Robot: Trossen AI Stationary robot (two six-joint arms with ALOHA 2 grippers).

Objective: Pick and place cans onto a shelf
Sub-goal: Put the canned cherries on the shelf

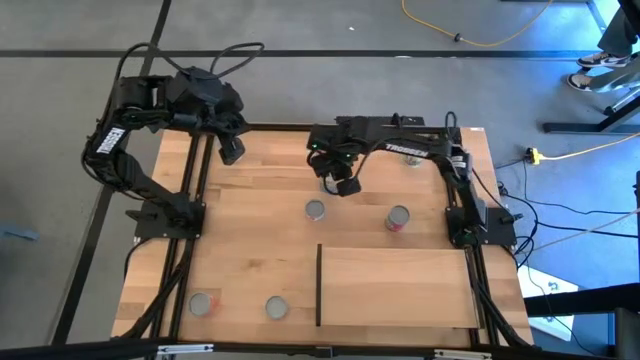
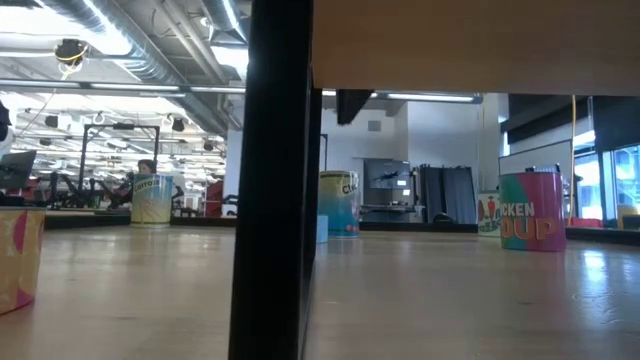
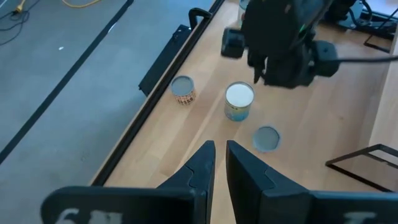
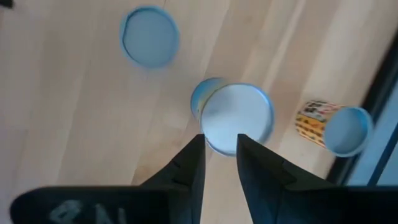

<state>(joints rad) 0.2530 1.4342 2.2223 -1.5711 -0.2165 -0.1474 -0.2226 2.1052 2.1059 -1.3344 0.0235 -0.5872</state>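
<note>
We see the shelf (image 1: 400, 287) bare on top. Two cans (image 1: 315, 210) (image 1: 397, 218) stand apart just behind it, a clear gap between them. The right hand (image 1: 346, 186) hangs above the worktop (image 1: 255, 250), beside the nearer can.

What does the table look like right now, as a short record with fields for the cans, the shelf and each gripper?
cans: seven on the tabletop, none on the shelf
can positions: one mid-table, a red-sided can beside it, two near the front edge, three farther back
shelf: flat board, bare
right gripper: above the mid-table can, fingers nearly closed, holding nothing
left gripper: at the table's far left edge, fingers nearly closed, holding nothing
</note>
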